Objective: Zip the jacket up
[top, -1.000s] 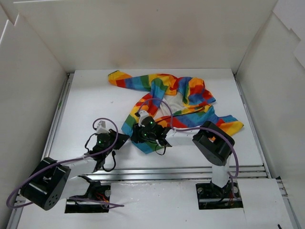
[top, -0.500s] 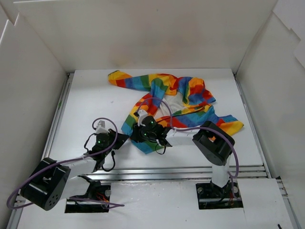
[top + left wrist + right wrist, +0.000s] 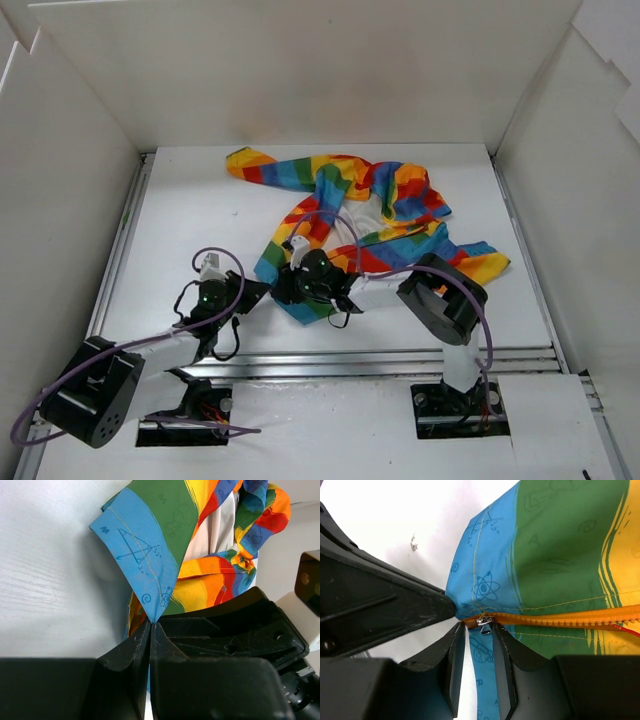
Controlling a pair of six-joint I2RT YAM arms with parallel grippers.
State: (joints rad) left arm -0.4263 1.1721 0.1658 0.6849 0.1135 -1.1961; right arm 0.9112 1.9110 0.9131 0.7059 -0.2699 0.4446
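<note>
**Left gripper pinches hem corner; right gripper at the zipper slider**

Left gripper's two black fingers are pressed flat together, with the pointed blue bottom corner of the jacket caught between their tips. From that pinch the fabric fans away in a blue panel printed with a triangle and small doodles, then green, then yellow.

Facing it tip to tip is the right gripper. Its fingers stand only a narrow gap apart, a thin blue strip of hem runs down between them, and the silver zipper slider sits right at their tips. Whether they actually clamp the slider or its pull cannot be told from these views. An orange zipper tape leads off to the right of the slider, across the blue and green bands toward the yellow.

From above, both grippers meet at the jacket's near-left corner, on the near half of the white table. Beyond them the jacket lies rumpled at the centre and right of the table, with white lining showing in its middle. Past the lining the fabric is bunched in red, yellow and blue. One striped sleeve reaches to the far left, and another trails to the right.
</note>
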